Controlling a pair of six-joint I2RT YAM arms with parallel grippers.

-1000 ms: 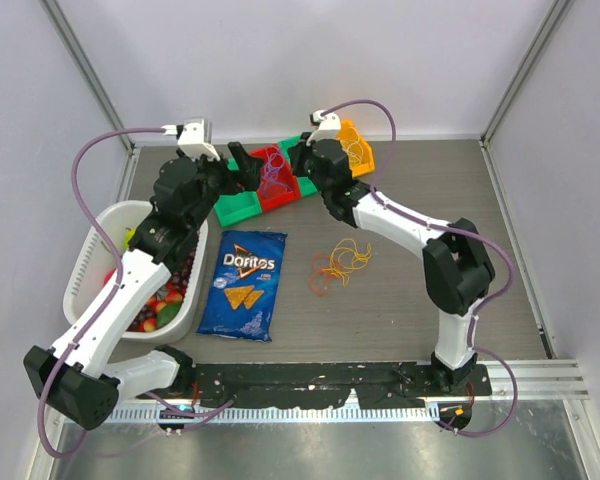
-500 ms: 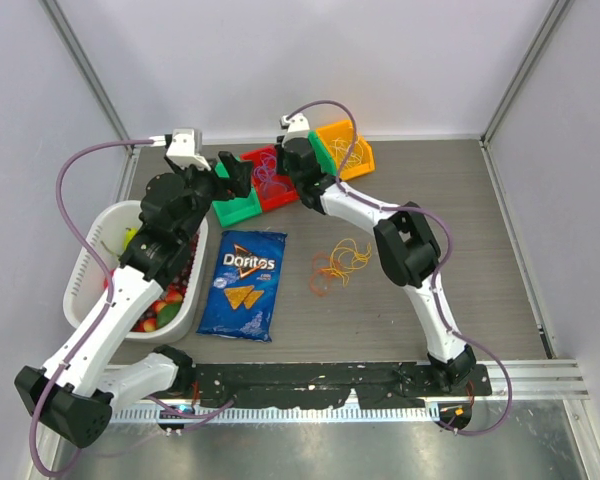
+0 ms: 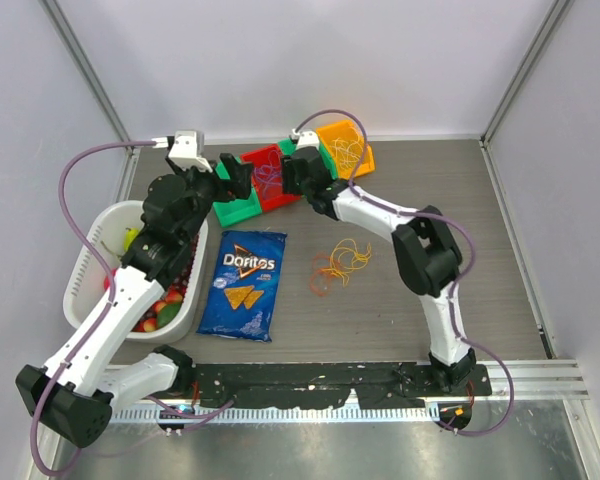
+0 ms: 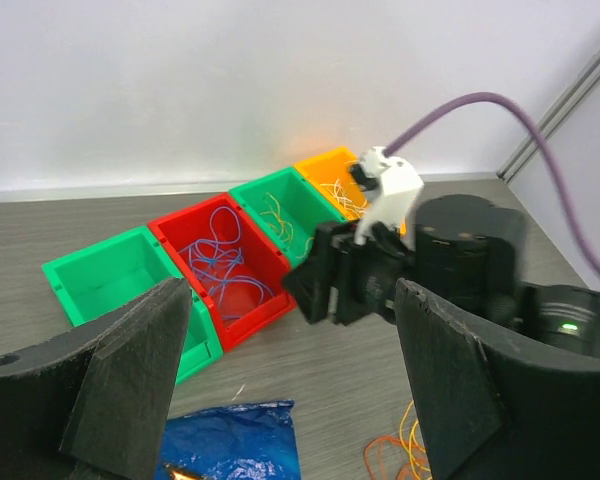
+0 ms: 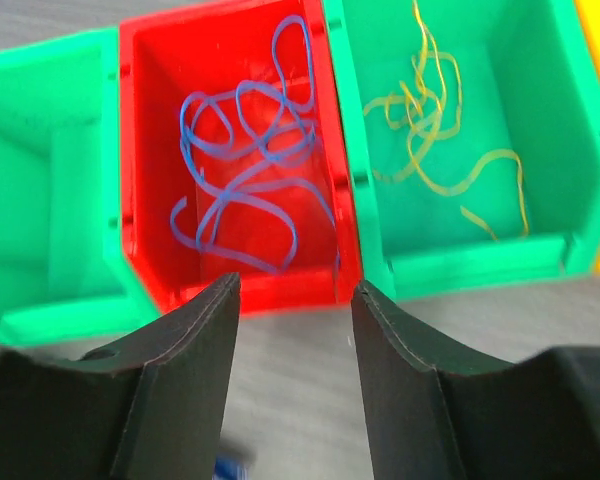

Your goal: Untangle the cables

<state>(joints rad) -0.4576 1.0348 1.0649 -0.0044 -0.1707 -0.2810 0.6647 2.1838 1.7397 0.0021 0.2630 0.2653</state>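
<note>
- Shifted since half a second ago: right arm's elbow out to the right, its wrist lower down by the bin row. No change in the left arm or the loose tangle.
- Cables [image 3: 342, 260] in a loose orange-and-yellow tangle on the surface [image 3: 360, 320], well apart from both sets of fingers, on the near side of the right fingers and touched by neither.
- More strands lying in bins: blue loops [image 5: 242, 175] in the red bin [image 5: 270, 290], straight ahead of the right fingers. Yellow strands [image 5: 445, 140] in the green bin [image 5: 470, 265], ahead and to their right. Pale yellowish strands in the orange bin [image 3: 365, 160], further right again.
- Right fingers [image 5: 185, 380] spread apart, released, nothing between them, tips hovering just before the red bin's front wall.
- Left fingers [image 4: 130, 370] spread wide, released and holding nothing, aimed at the bin row and at the right wrist, which sits between them in the left wrist view. Another green bin [image 4: 90, 262] ahead and to their left.
- Further out: Doritos bag [image 3: 243, 283] flat on the surface, on the near side of the left fingers. White basket [image 3: 80, 270] of colourful items well to their left, beside the left arm.
</note>
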